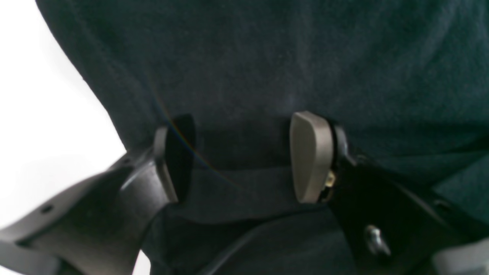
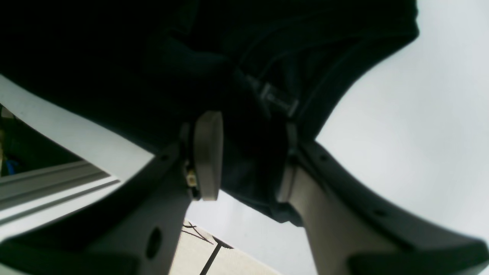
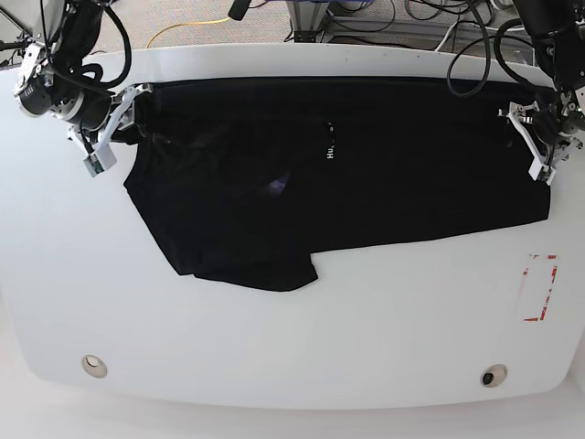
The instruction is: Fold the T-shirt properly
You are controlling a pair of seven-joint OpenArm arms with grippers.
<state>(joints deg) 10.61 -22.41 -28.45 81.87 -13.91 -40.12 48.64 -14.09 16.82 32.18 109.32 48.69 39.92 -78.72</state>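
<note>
**Both grippers at the two ends of the spread T-shirt**

One white desk, rounded corners, fills the base view. One black T-shirt lies flat on its far half, stretched sideways almost edge to edge, top edge straight along the far rim. One sleeve sticks out toward the near side. Tiny white print near the shirt's middle top.

Two arms, one at each far corner of the desk, both reaching down and inward to the shirt's ends.

Right arm: on the base view's left. Right gripper sits at the shirt's end there, angled down toward the desk. Wrist view shows dark fabric bunched below the two pads, jaws narrow and held above the T-shirt, gripping nothing; a small label shows in the folds just above.

Left arm: on the base view's right. Left gripper is at the shirt's other end, by the desk edge. Wrist view: jaws stand wide apart, one tan pad and one dark pad, with cloth lying across the gap and behind them. The cloth is not gripped.

Small stuff on the desk: one red-outlined rectangle mark near the right edge, two round fittings at the near corners. Black cables hang behind the far rim.
</note>
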